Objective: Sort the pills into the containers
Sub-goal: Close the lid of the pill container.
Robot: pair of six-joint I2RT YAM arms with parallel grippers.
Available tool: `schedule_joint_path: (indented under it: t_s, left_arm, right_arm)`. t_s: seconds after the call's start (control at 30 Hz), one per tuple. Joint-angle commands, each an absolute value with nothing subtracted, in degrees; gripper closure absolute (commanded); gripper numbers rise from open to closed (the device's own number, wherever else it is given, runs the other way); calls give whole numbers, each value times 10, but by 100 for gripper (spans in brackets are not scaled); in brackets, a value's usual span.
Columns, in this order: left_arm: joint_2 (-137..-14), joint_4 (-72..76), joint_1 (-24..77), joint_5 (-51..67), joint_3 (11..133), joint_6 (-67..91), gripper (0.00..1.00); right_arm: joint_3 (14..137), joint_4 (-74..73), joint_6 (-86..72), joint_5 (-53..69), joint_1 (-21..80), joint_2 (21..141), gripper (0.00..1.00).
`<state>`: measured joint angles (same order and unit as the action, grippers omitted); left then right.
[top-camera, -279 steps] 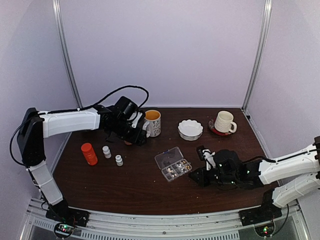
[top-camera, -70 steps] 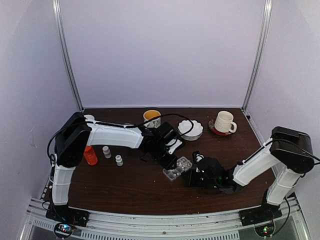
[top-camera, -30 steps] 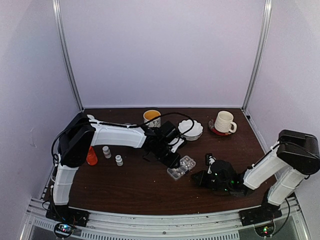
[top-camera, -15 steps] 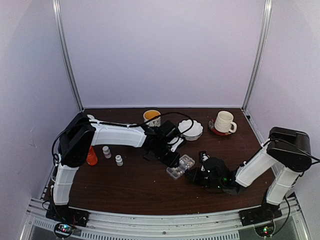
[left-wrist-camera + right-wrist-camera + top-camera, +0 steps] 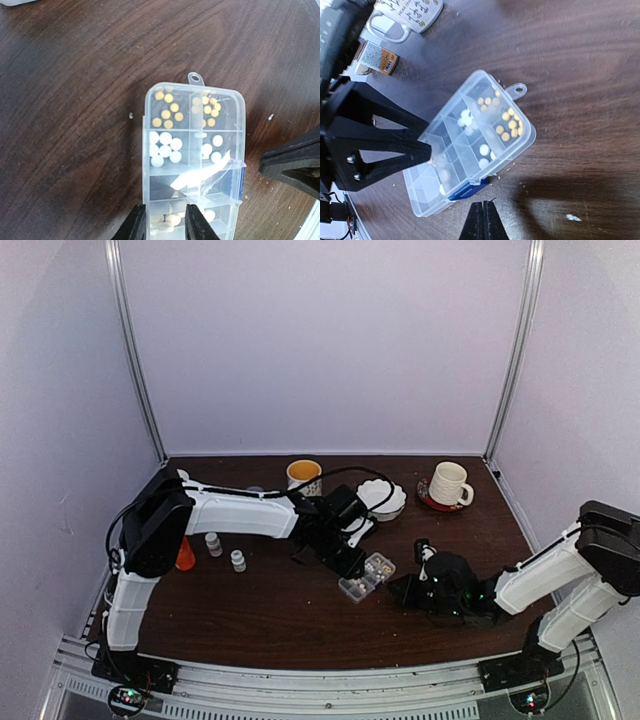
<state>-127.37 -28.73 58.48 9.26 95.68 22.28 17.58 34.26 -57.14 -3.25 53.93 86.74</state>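
Your left gripper is part open at one long side of the box, which lies flat on the desk near its middle. Yellow pills fill the two compartments at the far end by the tab. White ones sit in the next pair, and a few tan ones lie between your fingers. Your right gripper is closed on nothing, its tips just beside the box's long side, by the blue latch.
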Motion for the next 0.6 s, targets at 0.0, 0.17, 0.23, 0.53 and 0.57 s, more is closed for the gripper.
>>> schedule_joint_path:
  t_s: [0.0,0.17,0.23,0.53,0.57]
  left_arm:
    - [-1309,-349,593,85,957,224,71]
    - [-1311,-350,592,85,954,227,70]
    - [-1313,-350,592,86,954,228,70]
    - [-1322,-348,595,117,956,222,71]
    - [-1324,-345,598,125,956,221,71]
  right_arm:
    - [194,231,-530,-66,535,833,100]
    - [196,245,-536,-23,537,855,100]
    - [189,259,-544,-19,537,865,100]
    - [241,281,-533,-9,536,951,100]
    - [254,284,-532,-6,536,964,100]
